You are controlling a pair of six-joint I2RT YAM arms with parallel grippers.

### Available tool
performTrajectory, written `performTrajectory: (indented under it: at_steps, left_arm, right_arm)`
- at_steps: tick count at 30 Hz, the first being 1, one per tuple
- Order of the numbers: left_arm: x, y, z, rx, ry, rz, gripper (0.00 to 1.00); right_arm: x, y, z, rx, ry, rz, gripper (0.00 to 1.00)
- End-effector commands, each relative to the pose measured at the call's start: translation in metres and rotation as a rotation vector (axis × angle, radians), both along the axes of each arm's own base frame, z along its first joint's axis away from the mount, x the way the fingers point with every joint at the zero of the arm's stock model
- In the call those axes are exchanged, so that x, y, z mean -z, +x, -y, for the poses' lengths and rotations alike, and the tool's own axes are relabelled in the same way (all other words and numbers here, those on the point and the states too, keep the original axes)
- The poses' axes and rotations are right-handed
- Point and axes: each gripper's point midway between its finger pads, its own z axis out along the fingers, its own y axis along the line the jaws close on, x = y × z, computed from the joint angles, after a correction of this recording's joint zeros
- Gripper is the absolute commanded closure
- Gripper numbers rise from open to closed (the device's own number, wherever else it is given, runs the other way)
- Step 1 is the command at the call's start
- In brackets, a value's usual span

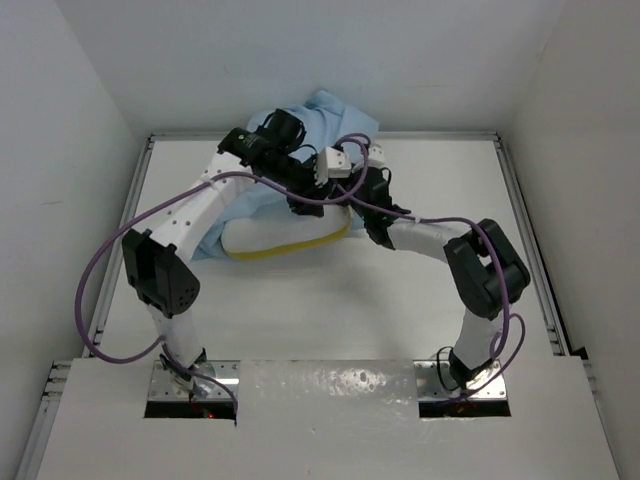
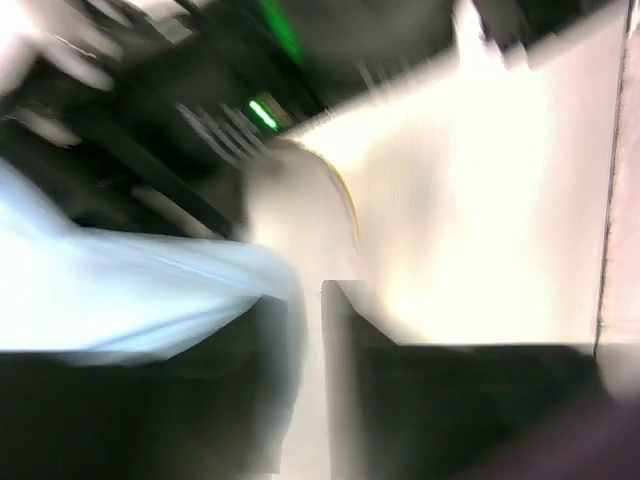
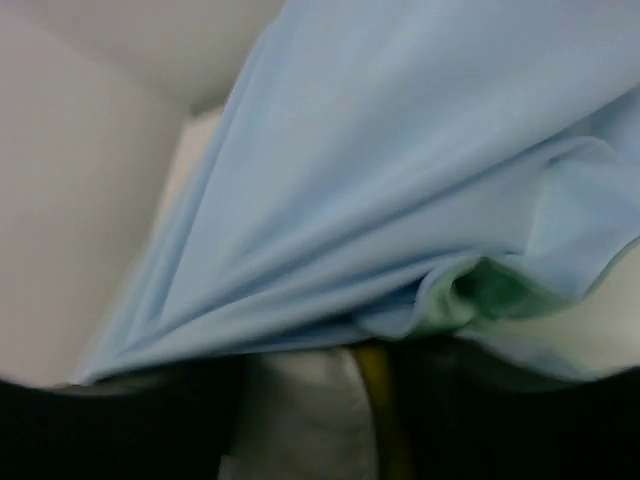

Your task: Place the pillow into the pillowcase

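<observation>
White table [image 1: 330, 310], arms [image 1: 190, 215] arched over pillowcase [image 1: 335, 112]

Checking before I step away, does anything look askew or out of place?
Yes. The pillowcase is spread from around the pillow back to the far edge of the table, riding up against the back wall. The near edge of the pillow, with its yellow band, sticks out uncovered.
</observation>
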Motion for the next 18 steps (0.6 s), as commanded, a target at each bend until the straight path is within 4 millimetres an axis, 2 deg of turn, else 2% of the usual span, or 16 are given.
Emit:
performTrajectory:
  at_steps: [1,2,3,5,6,7,8,9,10,11,12,13,14,15,17,18]
  left_arm:
    - [-0.019,-0.034,-0.018,-0.080,-0.045,-0.079,0.48]
    - [-0.017,-0.021,-0.031,-0.176,-0.044,-0.109,0.31]
    - [-0.021,-0.011,-0.037,-0.220,-0.055,-0.097,0.01]
    - [-0.029,0.009,-0.063,-0.339,-0.075,-0.090,0.00]
    - [-0.033,0.021,-0.073,-0.388,-0.089,-0.061,0.00]
    - [-0.041,0.030,-0.089,-0.453,-0.084,-0.014,0.00]
    - [-0.044,0.046,-0.116,-0.548,-0.090,0.003,0.00]
    - [-0.048,0.052,-0.135,-0.604,-0.090,0.021,0.00]
    - [-0.049,0.065,-0.175,-0.709,-0.090,0.029,0.01]
    - [-0.039,0.069,-0.196,-0.756,-0.079,0.019,0.05]
    - [-0.035,0.069,-0.214,-0.788,-0.071,0.020,0.37]
    - [-0.026,0.072,-0.256,-0.888,-0.046,0.017,0.54]
    - [-0.004,0.066,-0.273,-0.907,-0.002,-0.014,0.68]
    - [0.008,0.062,-0.293,-0.946,0.059,-0.015,0.74]
    - [0.042,0.049,-0.328,-0.987,0.154,-0.045,0.71]
    - [0.055,0.045,-0.344,-1.021,0.209,-0.049,0.62]
  right_arm:
    - [-0.030,0.002,-0.021,-0.274,-0.190,0.121,0.35]
    - [-0.028,-0.011,-0.029,-0.367,-0.207,0.112,0.03]
    - [-0.016,-0.033,-0.033,-0.505,-0.277,0.079,0.01]
    - [-0.025,-0.051,-0.027,-0.575,-0.349,0.073,0.01]
    - [-0.010,-0.066,-0.017,-0.605,-0.405,-0.015,0.01]
    - [-0.016,-0.066,-0.008,-0.619,-0.497,0.014,0.01]
    - [-0.022,-0.073,0.002,-0.629,-0.555,0.012,0.01]
    - [-0.009,-0.089,0.017,-0.663,-0.623,-0.082,0.01]
    - [-0.016,-0.089,0.025,-0.695,-0.697,-0.054,0.01]
    - [-0.019,-0.098,0.033,-0.722,-0.722,-0.065,0.06]
    - [-0.012,-0.111,0.045,-0.767,-0.735,-0.121,0.39]
    - [-0.011,-0.122,0.046,-0.814,-0.706,-0.132,0.62]
    - [-0.013,-0.127,0.052,-0.814,-0.693,-0.138,0.87]
    - [-0.001,-0.131,0.063,-0.803,-0.688,-0.175,0.96]
    - [0.014,-0.128,0.076,-0.730,-0.685,-0.202,0.84]
    - [0.027,-0.123,0.086,-0.660,-0.665,-0.211,0.80]
